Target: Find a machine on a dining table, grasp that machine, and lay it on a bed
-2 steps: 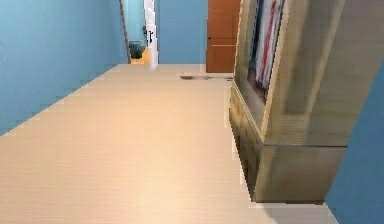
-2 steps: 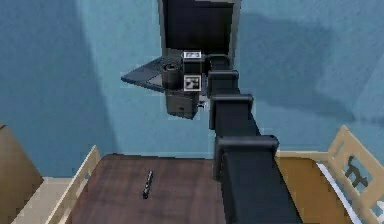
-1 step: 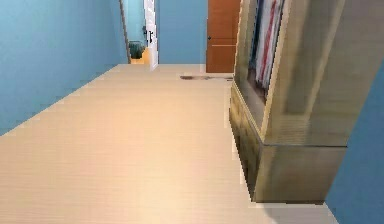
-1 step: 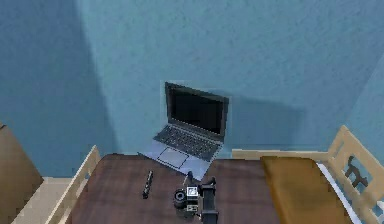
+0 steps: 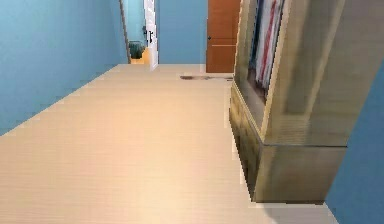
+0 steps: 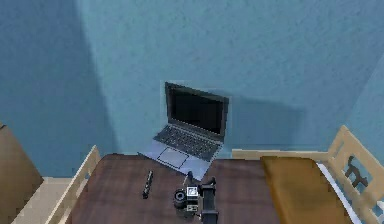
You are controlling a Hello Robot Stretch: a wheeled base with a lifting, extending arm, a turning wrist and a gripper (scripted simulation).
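Note:
An open grey laptop (image 6: 188, 128) with a dark screen is in the arm side view, at the far edge of a bed with a dark brown cover (image 6: 110, 185), close to the blue wall. I cannot tell whether it rests on the cover or is just above it. The arm rises from the bottom edge, and the gripper (image 6: 187, 197) is over the cover, nearer than the laptop. I cannot tell whether the gripper holds anything. A thin dark object (image 6: 148, 183) lies on the cover to the left of the gripper.
The bed has an ochre pillow (image 6: 295, 185) and a light wooden headboard (image 6: 350, 165) on the right. In the forward view, a wooden wardrobe (image 5: 295, 100) with hanging clothes stands on the right. Pale floor (image 5: 130, 130) runs to an orange-brown door (image 5: 222, 35).

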